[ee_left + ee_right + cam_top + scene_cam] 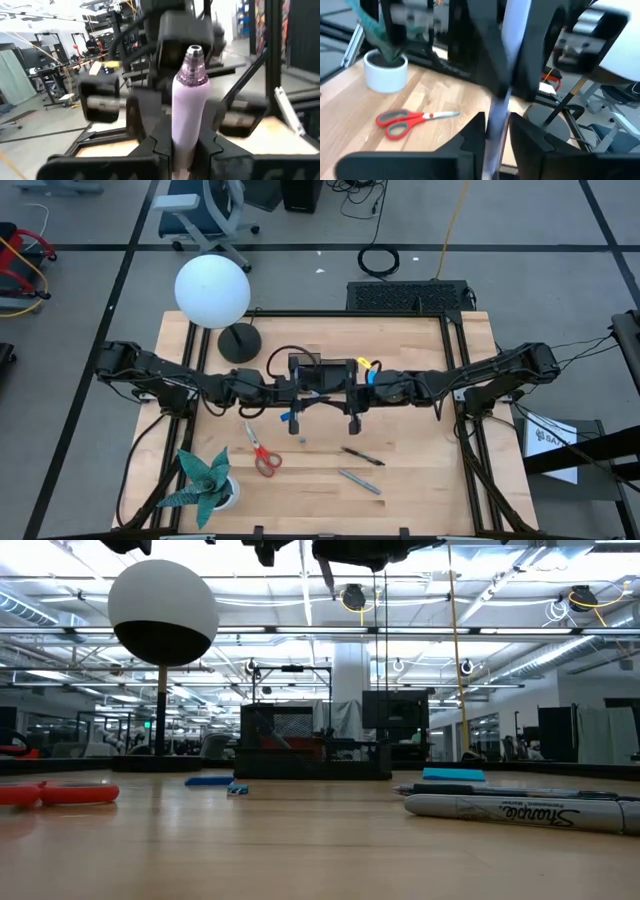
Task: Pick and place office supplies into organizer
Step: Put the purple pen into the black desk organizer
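Observation:
A pale purple pen [190, 105] hangs upright high over the table's middle, between my two grippers, which face each other. My left gripper [190, 145] [300, 395] is shut on it. My right gripper [496, 135] [355, 395] is open, its fingers [472, 137] standing on either side of the pen's thin end [496, 120]. The black organizer [310, 745] stands on the table under the grippers. Red-handled scissors [262, 455], a blue pad [208, 781], a tiny blue block [285, 418], a dark pen [362, 456] and a grey pen [358, 480] lie flat on the wood. My left gripper pinches the pen's thick barrel [189, 127] between its two fingers. The fingers come level from the table's left and lie across the pen. The pen sticks up from between them, its clear tip [194, 52] uppermost, lifted clear of the table.
A white globe lamp [212, 290] with a round black base [240, 342] stands at the far left. A green paper plant in a white pot [205, 480] sits near the front left corner. A grey marker [520, 812] lies close to the low camera.

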Available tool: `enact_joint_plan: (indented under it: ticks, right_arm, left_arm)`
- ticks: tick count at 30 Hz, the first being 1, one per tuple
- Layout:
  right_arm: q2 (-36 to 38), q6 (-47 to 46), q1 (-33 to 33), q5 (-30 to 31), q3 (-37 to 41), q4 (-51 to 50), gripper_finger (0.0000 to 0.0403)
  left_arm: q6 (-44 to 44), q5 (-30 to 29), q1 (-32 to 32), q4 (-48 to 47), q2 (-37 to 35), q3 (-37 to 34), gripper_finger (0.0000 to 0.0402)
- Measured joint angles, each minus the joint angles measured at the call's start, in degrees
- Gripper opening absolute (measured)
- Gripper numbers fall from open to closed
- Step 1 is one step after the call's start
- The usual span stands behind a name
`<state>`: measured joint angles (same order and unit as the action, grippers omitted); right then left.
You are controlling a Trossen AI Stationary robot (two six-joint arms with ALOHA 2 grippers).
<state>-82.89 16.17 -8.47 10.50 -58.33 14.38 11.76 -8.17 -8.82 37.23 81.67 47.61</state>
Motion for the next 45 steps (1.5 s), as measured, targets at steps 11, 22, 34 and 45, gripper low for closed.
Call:
enact_joint_plan:
  ticks: [11, 22, 34, 45]
  right_arm:
    - [3.0, 5.7, -2.7, 12.0, 0.1, -5.3, 0.0126]
    - [8.1, 16.9, -7.8, 12.6, 0.1, -10.6, 0.0123]
    - [7.3, 44.3, -13.7, 12.2, 0.1, -11.6, 0.0127]
    - [-2.1, 81.5, -17.0, 23.5, 0.1, 3.0, 0.0128]
  left_arm:
    - [-5.5, -2.9, -1.1, -3.4, -3.6, 0.8, 0.0034]
    - [-17.7, -5.1, -1.3, -11.1, -6.5, 0.8, 0.0034]
    - [-33.5, 4.2, 0.4, -12.5, -6.1, 0.8, 0.0034]
    - [-47.7, 11.5, 0.1, -6.7, -2.0, 0.8, 0.0034]
